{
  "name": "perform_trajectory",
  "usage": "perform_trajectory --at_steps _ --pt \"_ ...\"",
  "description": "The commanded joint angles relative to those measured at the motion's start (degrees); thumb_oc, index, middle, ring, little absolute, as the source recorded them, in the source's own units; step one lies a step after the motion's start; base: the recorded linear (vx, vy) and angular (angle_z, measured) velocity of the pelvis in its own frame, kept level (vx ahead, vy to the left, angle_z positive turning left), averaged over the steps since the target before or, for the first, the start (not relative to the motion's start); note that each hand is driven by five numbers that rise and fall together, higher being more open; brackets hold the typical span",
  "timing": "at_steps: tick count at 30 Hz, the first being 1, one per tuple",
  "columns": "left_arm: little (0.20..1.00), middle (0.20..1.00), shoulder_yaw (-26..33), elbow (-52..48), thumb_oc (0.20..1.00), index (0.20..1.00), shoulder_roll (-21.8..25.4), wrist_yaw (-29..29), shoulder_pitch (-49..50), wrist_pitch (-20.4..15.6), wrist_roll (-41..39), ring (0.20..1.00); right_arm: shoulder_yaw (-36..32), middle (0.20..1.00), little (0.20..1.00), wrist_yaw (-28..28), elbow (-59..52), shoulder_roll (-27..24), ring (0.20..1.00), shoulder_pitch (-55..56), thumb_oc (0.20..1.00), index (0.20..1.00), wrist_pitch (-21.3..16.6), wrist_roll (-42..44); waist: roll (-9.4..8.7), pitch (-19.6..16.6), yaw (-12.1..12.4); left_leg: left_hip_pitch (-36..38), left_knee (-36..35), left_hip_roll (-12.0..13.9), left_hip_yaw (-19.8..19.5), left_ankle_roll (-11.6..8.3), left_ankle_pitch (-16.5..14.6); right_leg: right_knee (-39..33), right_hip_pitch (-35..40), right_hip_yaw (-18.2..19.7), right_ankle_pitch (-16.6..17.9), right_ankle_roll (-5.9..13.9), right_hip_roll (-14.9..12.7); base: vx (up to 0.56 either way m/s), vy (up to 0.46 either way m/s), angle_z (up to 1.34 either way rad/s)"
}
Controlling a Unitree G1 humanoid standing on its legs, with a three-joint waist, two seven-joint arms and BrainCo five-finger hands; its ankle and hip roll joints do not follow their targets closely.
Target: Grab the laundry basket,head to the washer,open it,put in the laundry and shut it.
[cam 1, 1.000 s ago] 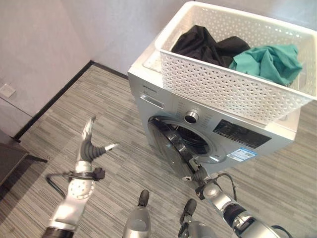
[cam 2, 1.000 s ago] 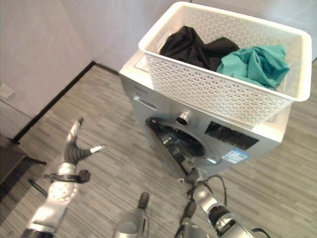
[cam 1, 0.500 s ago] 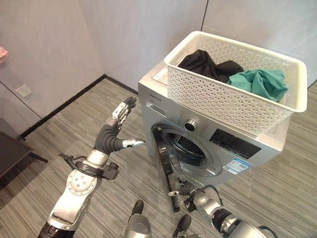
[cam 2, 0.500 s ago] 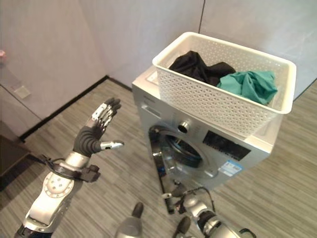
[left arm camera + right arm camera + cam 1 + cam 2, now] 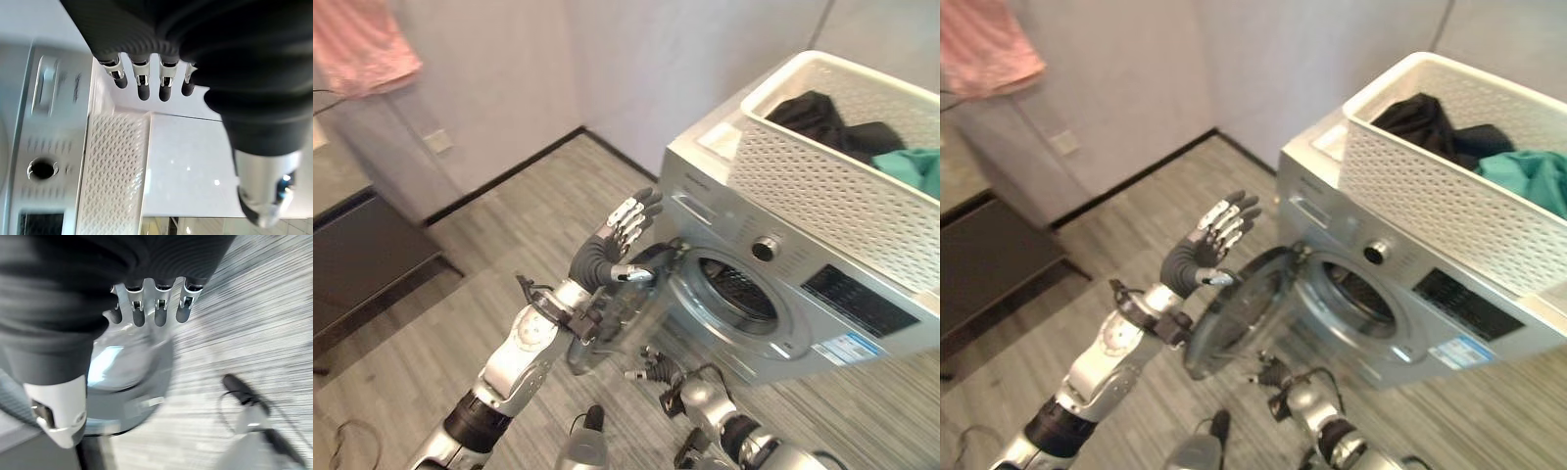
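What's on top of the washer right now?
A white basket sits on the washer, holding a black garment and a teal one. Anything beneath those clothes is hidden.

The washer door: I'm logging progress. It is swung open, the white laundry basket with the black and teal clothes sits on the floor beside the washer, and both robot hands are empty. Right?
Not quite. The laundry basket sits on top of the washer, not on the floor, as the left eye view shows. The door is open, the clothes are in the basket, and the left robot hand and right robot hand hold nothing.
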Motion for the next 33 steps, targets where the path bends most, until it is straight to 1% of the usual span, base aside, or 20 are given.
perform_trajectory --at_steps 1,5,6,10,11,13,14,15,16,18,19,20,22,25,26,27,28,30,31,33 --pt "1.0 1.0 -3.1 -0.3 1.0 1.0 0.0 -7.8 -3.5 -0.6 -9.2 1.0 -3.8 1.0 1.0 0.7 6.5 -2.3 1.0 1.8 1.0 1.0 -0.4 -9.8 0.06 -1.9 -2.4 2.8 -1.0 1.7 2.7 0.72 -3.6 -0.9 3.3 4.8 -3.2 5.75 -3.3 0.12 0.116 -0.32" --pt "1.0 1.0 -7.6 5.1 1.0 1.0 -2.6 -10.9 -6.0 4.3 -17.2 1.0 -6.5 1.0 1.0 0.9 10.2 -5.5 1.0 4.6 1.0 1.0 0.8 -14.1 0.09 -2.4 -5.5 4.6 -2.2 1.2 3.9 1.27 -3.8 -0.8 3.2 6.0 -2.8 6.29 -3.4 0.06 0.052 -0.41" --pt "1.0 1.0 -11.4 7.5 1.0 1.0 -2.1 -11.6 -8.6 5.8 -17.8 1.0 -8.3 1.0 1.0 0.5 11.5 -7.7 1.0 5.2 1.0 1.0 1.4 -15.3 0.18 -2.1 -7.1 5.4 -2.9 1.0 4.7 1.55 -3.8 -0.6 2.6 6.9 -2.4 6.62 -3.5 0.05 0.041 -0.32" --pt "1.0 1.0 -18.4 11.0 1.0 1.0 0.8 -13.6 -14.6 6.2 -8.8 1.0 -11.1 1.0 1.0 0.4 11.6 -11.3 1.0 6.4 1.0 1.0 1.2 -13.9 -0.05 -1.3 -9.1 6.1 -4.1 0.6 5.8 1.72 -3.5 -0.8 1.5 8.3 -1.5 7.28 -3.6 0.02 0.026 -0.28" --pt "1.0 1.0 -21.9 17.7 1.0 1.0 -1.1 -14.8 -18.2 6.6 -3.8 1.0 -11.2 1.0 1.0 0.9 11.3 -12.3 1.0 6.5 1.0 1.0 1.3 -13.2 -0.13 -1.1 -10.5 6.5 -4.3 0.8 6.5 1.69 -3.7 -0.9 1.0 8.9 -1.3 7.54 -3.3 0.03 0.022 -0.14" --pt "1.0 1.0 -24.1 21.3 1.0 1.0 -2.5 -16.1 -20.2 6.8 -1.0 1.0 -11.2 1.0 1.0 1.2 10.8 -12.8 1.0 6.3 1.0 1.0 1.3 -13.1 -0.3 -1.1 -11.2 6.2 -4.5 0.6 6.8 1.75 -3.4 -0.9 0.5 9.3 -1.1 7.62 -3.4 0.02 0.018 -0.19" --pt "1.0 1.0 -26.5 24.7 1.0 1.0 -3.6 -17.5 -21.5 7.1 2.6 1.0 -10.9 1.0 1.0 1.5 10.7 -13.3 1.0 6.1 1.0 1.0 1.4 -13.2 -0.23 -0.9 -11.9 6.5 -4.5 0.8 7.2 1.72 -3.6 -0.9 0.3 9.7 -1.1 7.76 -3.1 0.03 0.025 -0.24" --pt "1.0 1.0 -28.6 36.4 1.0 1.0 -7.7 -16.6 -22.8 6.8 10.9 1.0 -10.7 1.0 1.0 1.4 10.4 -13.7 1.0 5.3 1.0 1.0 1.9 -12.9 -0.58 -0.5 -13.1 6.3 -4.6 0.9 7.9 1.75 -3.5 -1.0 -0.8 10.7 -0.9 7.75 -2.7 0.02 0.019 -0.23" --pt "1.0 1.0 -28.7 36.7 1.0 1.0 -7.9 -16.6 -22.8 6.6 11.0 1.0 -10.7 1.0 1.0 1.4 10.4 -13.7 1.0 5.2 1.0 1.0 1.9 -12.9 -0.66 -0.6 -13.1 6.1 -4.7 0.8 7.9 1.78 -3.3 -1.0 -1.0 10.8 -0.8 7.71 -2.8 -0.01 0.009 -0.28" --pt "1.0 1.0 -29.6 51.0 1.0 1.0 -11.9 -15.6 -23.8 5.5 25.8 1.0 -10.8 1.0 1.0 1.1 9.5 -13.9 1.0 4.5 1.0 1.0 2.1 -11.9 -1.17 -0.1 -14.0 5.7 -4.7 0.9 8.6 1.8 -3.2 -1.0 -2.3 11.7 -0.5 7.66 -2.4 -0.04 0.008 -0.35" --pt "1.0 1.0 -29.4 66.8 1.0 1.0 -15.3 -13.7 -23.8 5.6 41.3 1.0 -10.7 1.0 1.0 0.9 8.2 -13.8 1.0 3.7 1.0 1.0 2.2 -10.5 -2.02 1.1 -14.8 5.2 -4.6 1.2 9.3 1.77 -3.2 -0.9 -3.6 12.7 -0.3 7.54 -1.7 -0.05 0.007 -0.28" --pt "1.0 1.0 -29.3 67.2 1.0 1.0 -15.5 -13.5 -23.9 5.3 41.5 1.0 -10.7 1.0 1.0 0.9 8.2 -13.8 1.0 3.7 1.0 1.0 2.2 -10.5 -2.1 1.0 -14.8 5.0 -4.7 1.0 9.4 1.8 -2.9 -0.9 -3.8 12.7 -0.1 7.49 -1.8 -0.09 -0.006 -0.27" --pt "1.0 1.0 -27.2 78.4 1.0 1.0 -17.0 -8.5 -23.6 6.1 50.4 1.0 -10.0 1.0 1.0 0.1 6.5 -13.6 1.0 3.5 1.0 1.0 2.5 -9.4 -3.15 2.2 -15.3 3.9 -4.7 1.1 9.7 1.78 -2.5 -0.9 -5.3 13.4 0.3 7.27 -1.3 -0.09 -0.013 -0.3" --pt "1.0 1.0 -22.2 85.2 1.0 1.0 -12.7 -4.3 -25.9 7.4 56.0 1.0 -10.0 1.0 1.0 -0.8 2.5 -13.8 1.0 3.5 1.0 1.0 1.9 -6.7 -5.21 4.8 -15.4 1.8 -4.5 1.8 9.9 1.38 -1.5 -0.9 -7.3 13.8 1.1 7.01 -0.5 -0.13 -0.039 -0.09" --pt "1.0 1.0 -20.1 86.6 1.0 1.0 -10.1 -2.9 -27.1 7.6 56.4 1.0 -10.2 1.0 1.0 -0.9 0.7 -14.2 1.0 3.8 1.0 1.0 1.4 -5.9 -6.05 5.7 -15.4 1.1 -4.5 1.9 9.8 1.23 -1.0 -1.0 -8.0 13.8 1.5 7.0 -0.3 -0.19 -0.08 -0.17" --pt "1.0 1.0 -16.6 89.1 1.0 1.0 -4.2 -0.3 -30.0 7.7 57.0 1.0 -10.9 1.0 1.0 -1.3 -2.9 -15.3 1.0 4.6 1.0 1.0 0.3 -4.7 -7.7 7.4 -15.3 -0.8 -4.5 2.5 9.3 0.77 0.1 -1.2 -9.2 13.6 2.2 6.97 -0.1 -0.15 -0.06 -0.1" --pt "1.0 1.0 -16.6 89.1 1.0 1.0 -4.2 -0.3 -30.0 7.7 57.0 1.0 -10.9 1.0 1.0 -1.3 -2.9 -15.3 1.0 4.6 1.0 1.0 0.3 -4.7 -7.72 7.4 -15.3 -0.8 -4.4 2.5 9.3 0.77 0.1 -1.2 -9.2 13.6 2.2 6.97 -0.1 -0.12 -0.06 -0.02" --pt "1.0 1.0 -12.3 90.8 1.0 1.0 4.1 3.3 -34.2 8.0 57.0 1.0 -12.1 1.0 1.0 -2.0 -6.4 -16.7 1.0 5.9 1.0 1.0 -1.0 -3.7 -9.13 9.7 -15.2 -3.6 -4.5 3.2 8.3 0.16 1.6 -1.5 -10.7 12.6 2.9 7.25 -0.3 -0.12 -0.069 0.13" --pt "1.0 1.0 -12.2 90.7 1.0 1.0 4.1 3.3 -34.2 8.0 57.0 1.0 -12.1 1.0 1.0 -2.0 -6.4 -16.7 1.0 5.9 1.0 1.0 -0.9 -3.7 -9.13 9.7 -15.2 -3.7 -4.5 3.2 8.3 0.16 1.6 -1.5 -10.7 12.6 2.9 7.25 -0.3 -0.11 -0.06 0.18" --pt "1.0 1.0 -8.8 91.1 1.0 1.0 8.6 7.4 -36.7 8.0 54.7 1.0 -12.6 1.0 1.0 -2.8 -7.5 -16.8 1.0 6.8 1.0 1.0 -1.8 -2.6 -9.75 10.8 -15.0 -5.4 -4.6 3.6 7.7 -0.21 2.5 -1.6 -11.5 11.8 3.2 7.42 -0.5 -0.07 -0.052 0.25"
